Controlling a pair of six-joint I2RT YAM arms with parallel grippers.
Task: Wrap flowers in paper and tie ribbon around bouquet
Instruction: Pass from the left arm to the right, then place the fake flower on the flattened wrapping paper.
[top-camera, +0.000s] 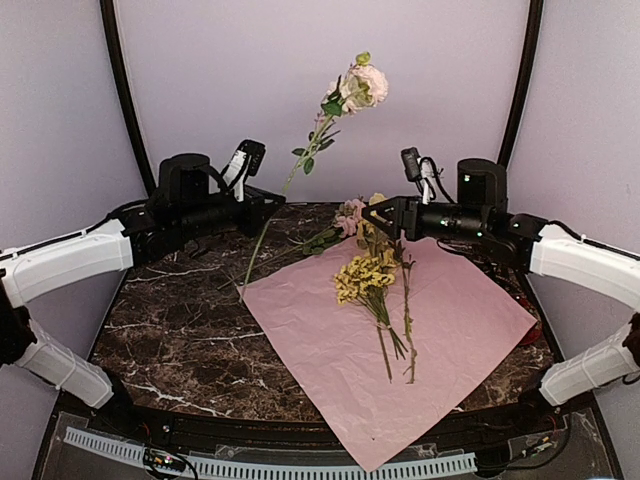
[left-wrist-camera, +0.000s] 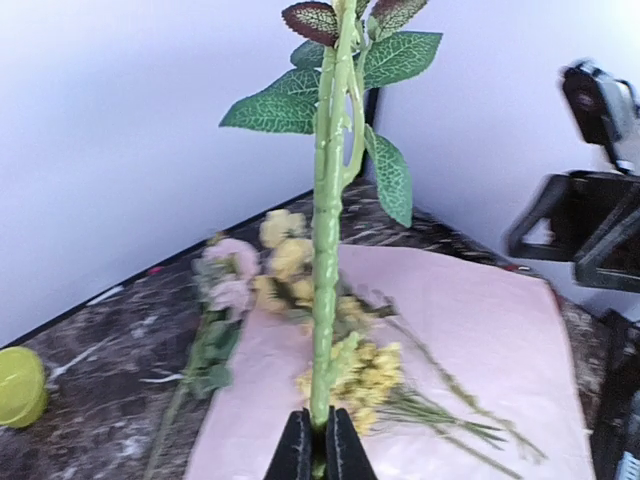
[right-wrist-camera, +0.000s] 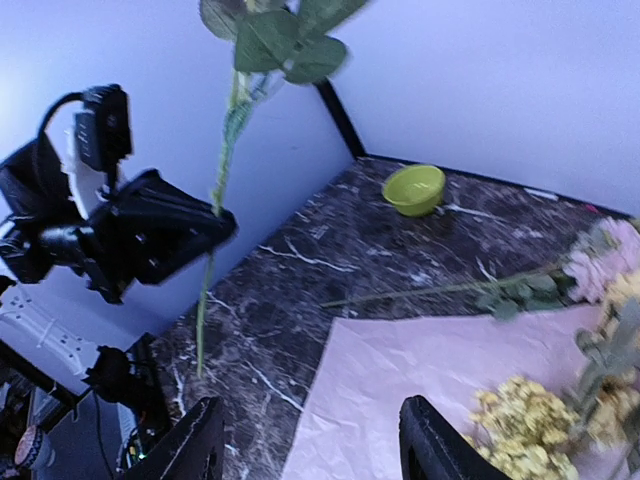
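Left tool (left-wrist-camera: 320, 442) is pinching a long rose stem (left-wrist-camera: 325, 250) near its middle, jaws pressed together on it, so the stem slants up and away from the lilac-pink paper (top-camera: 450, 320) with its bloom (top-camera: 365, 85) high above the paper's far corner. Right tool (right-wrist-camera: 315, 445) hangs spread and empty over that same far corner, well above the yellow blossom sprigs (top-camera: 362, 275) lying on the paper; a second pink rose (top-camera: 349, 215) lies across the paper's far edge, half on the marble worktop (top-camera: 180, 330). No ribbon shows. The likely trouble is the top-heavy rose swivelling in a mid-stem pinch. Lowered carelessly, its trailing end could sweep the sprigs or drag the thin sheet askew.
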